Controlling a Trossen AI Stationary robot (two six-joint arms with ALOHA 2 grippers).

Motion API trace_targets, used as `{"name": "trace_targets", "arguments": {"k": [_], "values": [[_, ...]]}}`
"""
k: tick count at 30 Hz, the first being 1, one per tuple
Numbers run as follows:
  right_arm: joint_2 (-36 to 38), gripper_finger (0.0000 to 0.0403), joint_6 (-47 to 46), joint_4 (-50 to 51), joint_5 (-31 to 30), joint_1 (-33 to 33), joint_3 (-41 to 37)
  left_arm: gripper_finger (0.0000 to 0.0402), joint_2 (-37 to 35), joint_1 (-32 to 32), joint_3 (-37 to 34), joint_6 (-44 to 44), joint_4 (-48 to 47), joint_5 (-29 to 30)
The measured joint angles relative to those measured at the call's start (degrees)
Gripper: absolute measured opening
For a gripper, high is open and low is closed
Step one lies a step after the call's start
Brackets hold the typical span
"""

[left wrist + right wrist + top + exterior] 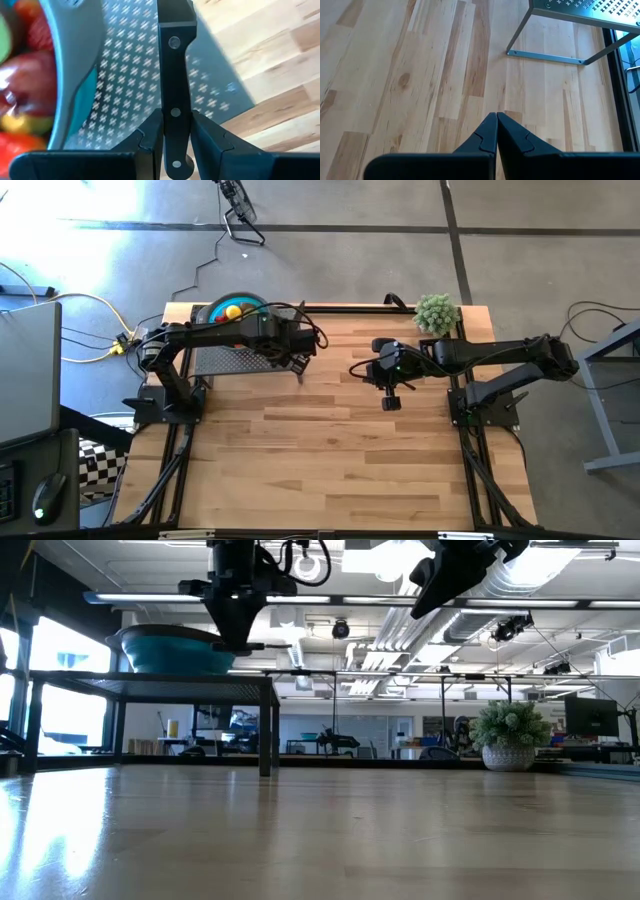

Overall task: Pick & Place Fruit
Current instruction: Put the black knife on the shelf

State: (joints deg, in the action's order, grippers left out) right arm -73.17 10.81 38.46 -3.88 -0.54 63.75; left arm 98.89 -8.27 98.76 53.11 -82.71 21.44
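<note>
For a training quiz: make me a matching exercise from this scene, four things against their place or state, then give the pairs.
Things:
1. left gripper
2. right gripper
3. teal bowl
4. potted plant

Place or state:
A. at the table's far right corner
B. on the perforated metal rack, holding fruit
C. shut on nothing, above bare wood
D. closed on the black knife handle over the rack

Pairs: 1-D, 2-C, 3-B, 4-A
</note>
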Motion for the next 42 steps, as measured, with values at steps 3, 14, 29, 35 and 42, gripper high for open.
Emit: {"name": "trace_targets", "arguments": {"k": [3,14,29,35,42], "values": [[0.0,0.0002,0.0,0.0,0.0,0.0,0.0,0.0074,0.01,0.0,-0.02,2.18,-2.0,-0.03],[0.0,0.0002,0.0,-0.04,0.02,-0.02,0.0,0.0074,2.75,0.0,-0.07,4.18,-5.09,-0.07],[0.0,0.0002,0.01,0.16,0.04,-0.02,0.0,0.0122,3.69,0.0,-0.04,2.25,-5.38,2.15],[0.0,0.0002,0.0,0.26,0.04,-0.02,0.0,0.0143,3.69,-0.02,-0.04,2.24,-5.29,3.1],[0.0,0.0002,0.0,0.31,0.02,-0.02,0.0,0.0091,3.67,0.0,-0.04,1.88,-4.84,3.19]]}}
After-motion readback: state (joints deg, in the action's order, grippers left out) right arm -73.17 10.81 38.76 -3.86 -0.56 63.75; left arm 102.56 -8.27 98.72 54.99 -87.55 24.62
